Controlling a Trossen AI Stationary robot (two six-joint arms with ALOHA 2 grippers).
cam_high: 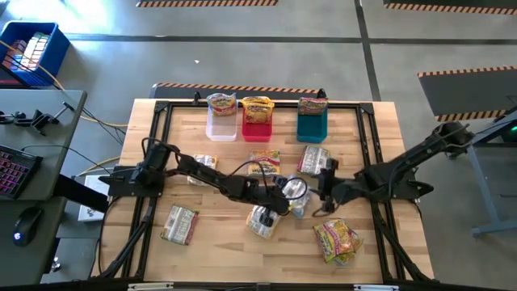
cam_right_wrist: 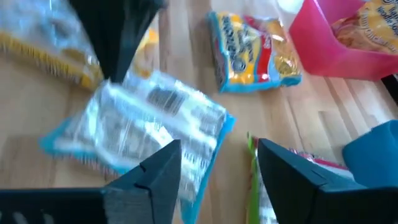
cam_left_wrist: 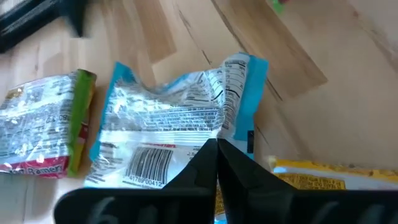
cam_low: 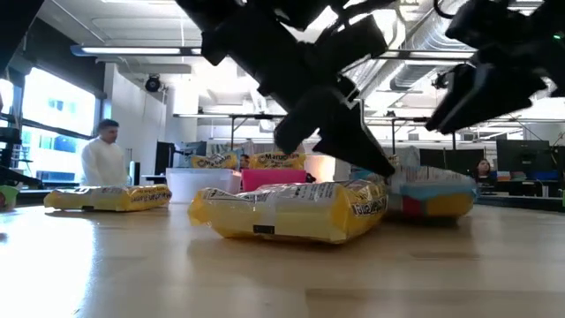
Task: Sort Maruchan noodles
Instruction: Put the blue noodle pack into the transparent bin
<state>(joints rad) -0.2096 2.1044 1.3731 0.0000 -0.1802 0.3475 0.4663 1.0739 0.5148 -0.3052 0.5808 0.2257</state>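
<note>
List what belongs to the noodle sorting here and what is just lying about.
Job:
- loose noodle packets
- silver-blue packet, pinched by left gripper
- clear bin, red bin, teal bin
- right gripper, jaws open

Lying about:
- blue crate
- keyboard
- mouse

We are seeing Maruchan noodles (cam_high: 258,162) lying scattered flat across the wooden table: a silvery, blue-edged packet (cam_left_wrist: 174,127) resting barcode side up mid-table, a yellow one (cam_low: 287,212) lying nearest the front, more standing upright in the three bins
</note>
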